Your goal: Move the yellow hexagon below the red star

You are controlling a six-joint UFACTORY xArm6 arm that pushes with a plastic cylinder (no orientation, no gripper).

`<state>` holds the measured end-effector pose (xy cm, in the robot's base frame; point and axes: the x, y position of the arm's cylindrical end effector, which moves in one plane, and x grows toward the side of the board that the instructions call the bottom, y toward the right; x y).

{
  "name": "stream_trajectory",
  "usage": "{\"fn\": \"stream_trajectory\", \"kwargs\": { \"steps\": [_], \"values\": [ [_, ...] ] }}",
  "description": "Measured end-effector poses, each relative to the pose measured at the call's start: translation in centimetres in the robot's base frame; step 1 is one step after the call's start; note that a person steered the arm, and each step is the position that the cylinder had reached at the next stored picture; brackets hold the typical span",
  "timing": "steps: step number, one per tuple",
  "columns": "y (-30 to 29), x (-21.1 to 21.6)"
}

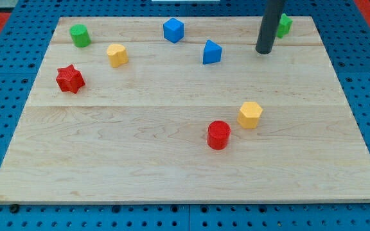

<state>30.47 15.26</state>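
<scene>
The yellow hexagon [250, 115] sits right of the board's middle, touching or almost touching a red cylinder [218, 135] at its lower left. The red star [70, 79] lies far off at the view's left. My tip [263, 51] rests on the board near the view's top right, well above the yellow hexagon and apart from it. The rod partly hides a green block [284, 25] behind it.
A second yellow block [117, 55] lies upper right of the red star. A green cylinder [79, 35] sits at the top left. A blue cube [173, 30] and a blue triangular block [211, 52] lie at the top middle. The wooden board [172, 173] rests on blue pegboard.
</scene>
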Motion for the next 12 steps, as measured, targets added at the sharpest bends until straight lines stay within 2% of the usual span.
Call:
{"fn": "stream_trajectory", "kwargs": {
  "steps": [1, 2, 3, 4, 5, 7, 8, 12],
  "values": [
    [0.2, 4.0],
    [3.2, 11.0],
    [6.5, 16.1],
    [7.1, 19.5],
    [5.7, 21.1],
    [-0.8, 19.2],
    [-3.0, 16.3],
    [-20.9, 11.8]
  ]
}}
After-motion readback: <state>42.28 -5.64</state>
